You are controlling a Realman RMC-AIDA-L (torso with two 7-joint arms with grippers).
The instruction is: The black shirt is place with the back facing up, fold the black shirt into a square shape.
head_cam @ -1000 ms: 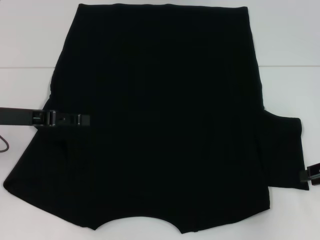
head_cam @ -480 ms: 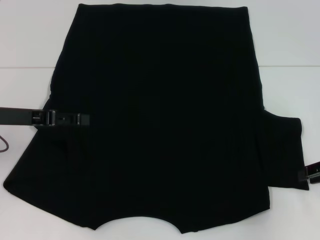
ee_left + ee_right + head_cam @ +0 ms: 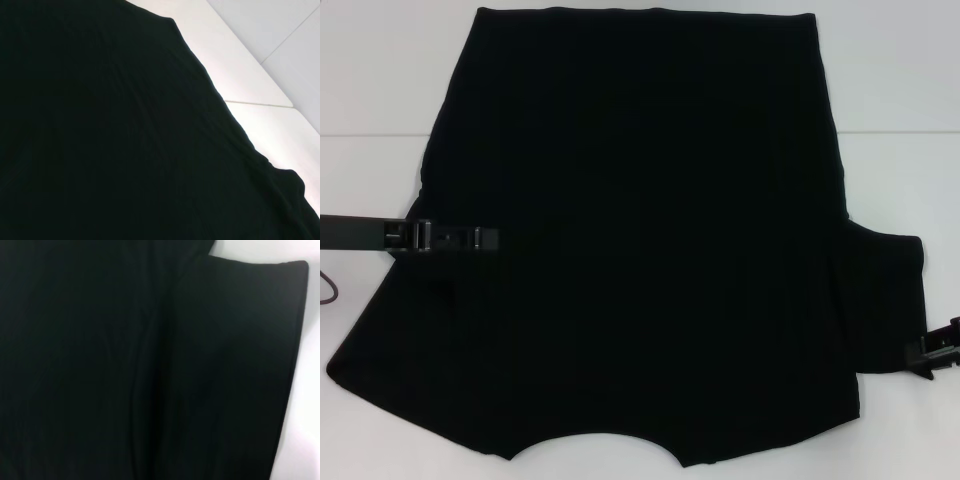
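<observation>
The black shirt (image 3: 640,240) is lying spread flat across a white table (image 3: 380,70), filling most of the frame, with one short sleeve (image 3: 885,300) sticking out at the right side. The left hand (image 3: 470,238) is reaching in from the left edge and sitting over the shirt's left part, around mid-height; honestly can't tell if it's wide or pinched. The right hand (image 3: 932,352) is peeking in at the lower right edge, just beside the sleeve's corner, and I can't tell its state either.
</observation>
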